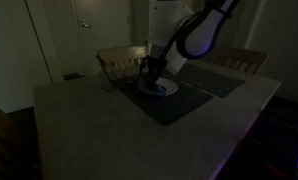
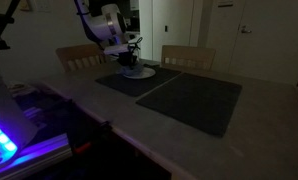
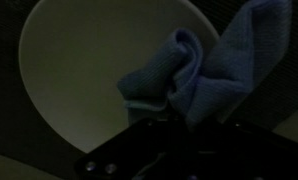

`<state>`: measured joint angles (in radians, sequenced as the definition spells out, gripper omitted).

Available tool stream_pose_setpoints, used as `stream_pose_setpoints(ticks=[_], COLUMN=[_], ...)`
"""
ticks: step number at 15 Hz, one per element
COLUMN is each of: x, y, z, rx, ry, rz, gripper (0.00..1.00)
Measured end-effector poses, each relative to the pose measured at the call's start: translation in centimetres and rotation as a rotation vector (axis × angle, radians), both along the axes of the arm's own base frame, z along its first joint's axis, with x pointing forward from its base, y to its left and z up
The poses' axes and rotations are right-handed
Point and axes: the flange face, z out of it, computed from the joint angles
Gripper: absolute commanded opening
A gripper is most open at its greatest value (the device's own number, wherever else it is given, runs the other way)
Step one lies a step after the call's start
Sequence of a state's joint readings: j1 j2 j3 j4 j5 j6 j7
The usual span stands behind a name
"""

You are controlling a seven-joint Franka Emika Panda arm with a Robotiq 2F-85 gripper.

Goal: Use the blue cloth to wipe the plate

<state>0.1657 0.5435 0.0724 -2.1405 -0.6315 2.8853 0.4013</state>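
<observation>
Dim room, low light. Grey desk point(image 1: 79, 130) carries a dark mat point(image 1: 179, 105); white plate point(image 3: 69, 90) sits on it. Gripper point(image 1: 149, 75) is down at the plate, clenched on the blue cloth point(image 3: 204, 70). Cloth is bunched over the plate's edge in the wrist view.

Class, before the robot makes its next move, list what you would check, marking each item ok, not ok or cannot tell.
1. Grip of the end effector on the blue cloth: ok, the cloth is bunched at it.
2. End effector positioned over the plate: ok.
3. Cloth touching the plate's surface: cannot tell, too dark.
4. Plate resting on the placemat: ok.
5. Dirt on the plate: cannot tell.
</observation>
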Motion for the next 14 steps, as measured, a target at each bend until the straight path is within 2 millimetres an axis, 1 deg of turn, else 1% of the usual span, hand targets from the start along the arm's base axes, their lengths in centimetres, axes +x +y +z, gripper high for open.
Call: stream_pose_setpoints(ticks=[3,6,11,14], x=[0.4,0.8,1.7,1.9], y=[-0.2,-1.4,-5.3,-7.5], z=[0.3,0.2,0.0,-0.1], rx=[0.081,0.104,0.077,0.020], ry=[-0.024,-0.034,-0.058,-0.072], rz=[-0.055,-0.111,-0.182,-0.179], gripper=[0.02,0.02,0.02,0.02])
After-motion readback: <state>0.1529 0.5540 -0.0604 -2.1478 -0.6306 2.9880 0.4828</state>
